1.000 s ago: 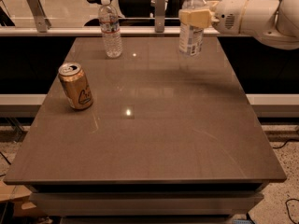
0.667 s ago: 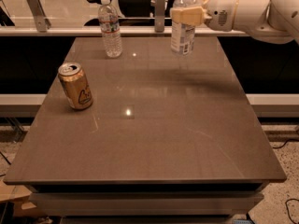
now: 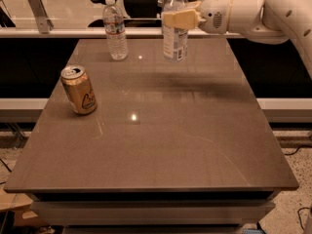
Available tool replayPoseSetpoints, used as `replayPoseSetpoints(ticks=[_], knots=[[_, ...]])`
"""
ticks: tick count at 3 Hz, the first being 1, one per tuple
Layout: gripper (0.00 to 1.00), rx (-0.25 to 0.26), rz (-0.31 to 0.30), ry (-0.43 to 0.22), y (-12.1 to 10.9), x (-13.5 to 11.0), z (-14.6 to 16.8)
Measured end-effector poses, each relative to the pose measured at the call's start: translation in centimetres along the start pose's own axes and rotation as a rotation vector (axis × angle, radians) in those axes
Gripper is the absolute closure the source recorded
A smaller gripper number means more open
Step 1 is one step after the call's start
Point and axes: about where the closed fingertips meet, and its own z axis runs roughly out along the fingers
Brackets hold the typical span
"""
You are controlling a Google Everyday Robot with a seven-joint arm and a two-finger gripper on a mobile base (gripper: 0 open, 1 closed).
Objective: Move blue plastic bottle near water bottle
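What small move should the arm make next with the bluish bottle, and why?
Probably a short shift toward the water bottle, then lower it. The tool, at the far end of the table, is shut on the blue plastic bottle, which is upright, apart from the water bottle, and seems to hang just above the surface.

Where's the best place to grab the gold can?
Probably around the middle of the gold can, coming in level from the right side. It stands upright on the table and its round walls are straight there. The gripper is at the back, shut on the blue plastic bottle.
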Motion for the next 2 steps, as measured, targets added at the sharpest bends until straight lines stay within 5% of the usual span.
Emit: replayPoseSetpoints(ticks=[2], knots=[[1.00,-0.040,-0.004,-0.092,1.9,0.6,3.0]])
